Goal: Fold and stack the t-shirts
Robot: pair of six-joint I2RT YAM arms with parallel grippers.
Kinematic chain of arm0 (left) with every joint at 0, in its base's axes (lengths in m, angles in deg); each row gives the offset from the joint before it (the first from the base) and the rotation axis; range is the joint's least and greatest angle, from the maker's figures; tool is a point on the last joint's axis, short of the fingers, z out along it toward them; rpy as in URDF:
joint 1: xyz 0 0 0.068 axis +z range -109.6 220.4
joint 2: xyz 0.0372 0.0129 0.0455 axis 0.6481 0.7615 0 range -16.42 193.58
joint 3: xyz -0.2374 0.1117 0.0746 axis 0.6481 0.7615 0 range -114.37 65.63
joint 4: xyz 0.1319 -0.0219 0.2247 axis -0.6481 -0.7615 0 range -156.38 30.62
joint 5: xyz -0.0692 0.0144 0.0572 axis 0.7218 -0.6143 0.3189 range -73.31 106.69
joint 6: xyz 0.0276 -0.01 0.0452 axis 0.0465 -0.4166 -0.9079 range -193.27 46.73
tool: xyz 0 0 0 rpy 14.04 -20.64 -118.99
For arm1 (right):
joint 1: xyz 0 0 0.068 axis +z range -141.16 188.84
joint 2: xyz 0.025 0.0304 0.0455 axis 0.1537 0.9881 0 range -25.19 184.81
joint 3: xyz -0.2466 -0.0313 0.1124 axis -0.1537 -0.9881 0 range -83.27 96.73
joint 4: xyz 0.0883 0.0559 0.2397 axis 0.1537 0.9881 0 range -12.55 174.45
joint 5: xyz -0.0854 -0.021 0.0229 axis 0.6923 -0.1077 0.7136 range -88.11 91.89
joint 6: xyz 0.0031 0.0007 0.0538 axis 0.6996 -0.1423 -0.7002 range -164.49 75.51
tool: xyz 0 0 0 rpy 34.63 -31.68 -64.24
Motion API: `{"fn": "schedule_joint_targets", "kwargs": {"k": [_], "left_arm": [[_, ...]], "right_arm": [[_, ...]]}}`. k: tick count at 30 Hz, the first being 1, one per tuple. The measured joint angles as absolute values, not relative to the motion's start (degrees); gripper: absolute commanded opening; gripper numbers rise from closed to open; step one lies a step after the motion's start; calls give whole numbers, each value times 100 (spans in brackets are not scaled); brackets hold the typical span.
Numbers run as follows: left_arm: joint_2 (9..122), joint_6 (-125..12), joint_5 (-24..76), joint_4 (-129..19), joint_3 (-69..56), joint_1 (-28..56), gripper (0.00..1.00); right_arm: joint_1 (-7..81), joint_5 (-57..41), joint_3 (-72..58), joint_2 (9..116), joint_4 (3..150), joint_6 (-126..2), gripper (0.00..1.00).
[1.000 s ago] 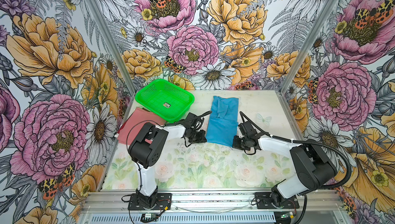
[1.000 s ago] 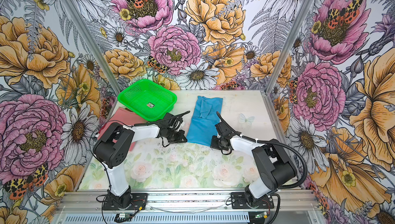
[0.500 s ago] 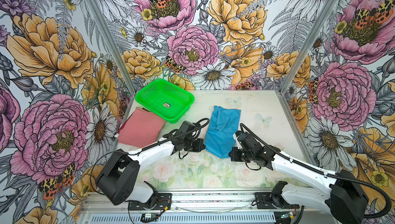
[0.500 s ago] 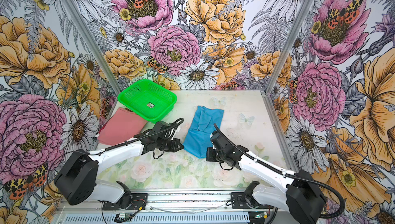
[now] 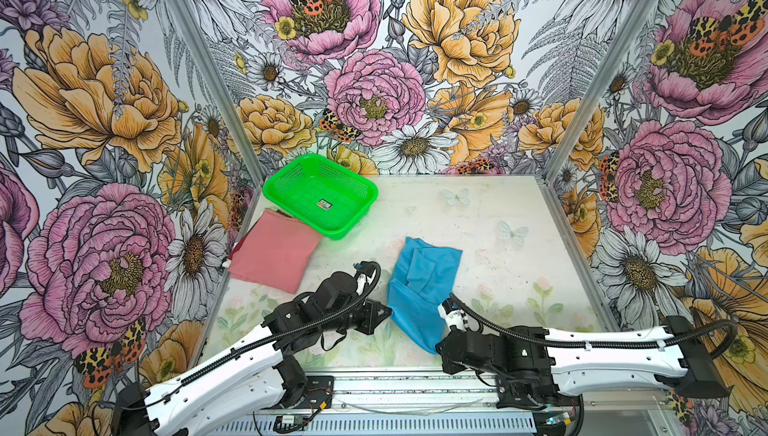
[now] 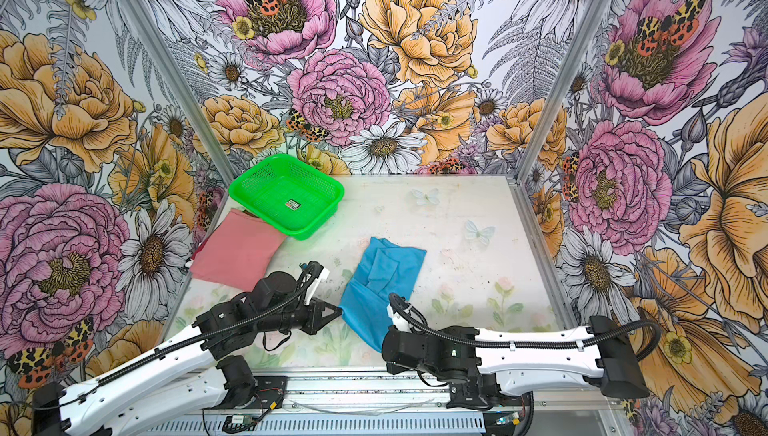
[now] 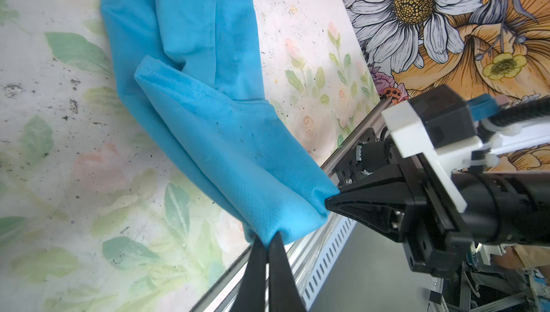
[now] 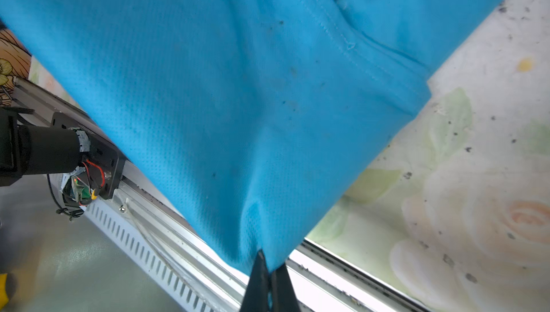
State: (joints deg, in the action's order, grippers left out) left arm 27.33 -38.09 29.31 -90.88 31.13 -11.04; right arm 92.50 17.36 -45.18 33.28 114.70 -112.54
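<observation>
Flowered wallpaper (image 5: 374,59) is covering the walls around a pale table (image 5: 490,205) that is carrying faint printed roses and butterflies.

In both top views the sky-blue t-shirt (image 5: 428,271) is lying a little toward 6 o'clock from the middle of the table, as a long, partly folded strip. Its far end is resting flat on the table, pointing to about 1 o'clock. Its near end is being held up by both arms.

The left gripper (image 7: 265,240) is pinching the shirt at its 8 o'clock corner, with the two black fingers pressed together on the cloth. The right gripper (image 8: 268,261) is doing the same at the 6 o'clock corner, its fingers closed tightly on the blue fabric. In the top views the right arm's own wrist is hiding these fingers. In the wrist views the edge between the two grips is hanging over the metal front rail (image 8: 178,236).

The red-pink t-shirt (image 5: 274,255) is lying at 9 o'clock on the table, folded into a flat rectangle, well apart from the blue one. Its far corner is meeting the near side of the green basket (image 5: 291,180); whether it is going under the basket I cannot tell. The basket is sitting at about 10 o'clock, close to the corner of the walls.
</observation>
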Motion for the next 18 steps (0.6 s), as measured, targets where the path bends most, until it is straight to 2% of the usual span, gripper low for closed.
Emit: {"fn": "schedule_joint_targets", "kwargs": {"k": [5, 8, 13, 18], "left_arm": [[3137, -3785, 2745, -9377, 2892, -1043, 0], [3682, -3936, 2756, -9447, 2477, -761, 0], [4698, -4325, 3049, -9421, 1533, -53, 0], [5999, -4742, 3576, -9327, 431, 454, 0]], "right_arm": [[9224, 2134, -4250, 3335, 11497, -11456, 0], [8750, 2144, -4250, 2994, 11549, -11410, 0], [7054, 1561, -4191, 2386, 11580, -10953, 0], [5106, 477, -3725, 2898, 11584, -10159, 0]]}}
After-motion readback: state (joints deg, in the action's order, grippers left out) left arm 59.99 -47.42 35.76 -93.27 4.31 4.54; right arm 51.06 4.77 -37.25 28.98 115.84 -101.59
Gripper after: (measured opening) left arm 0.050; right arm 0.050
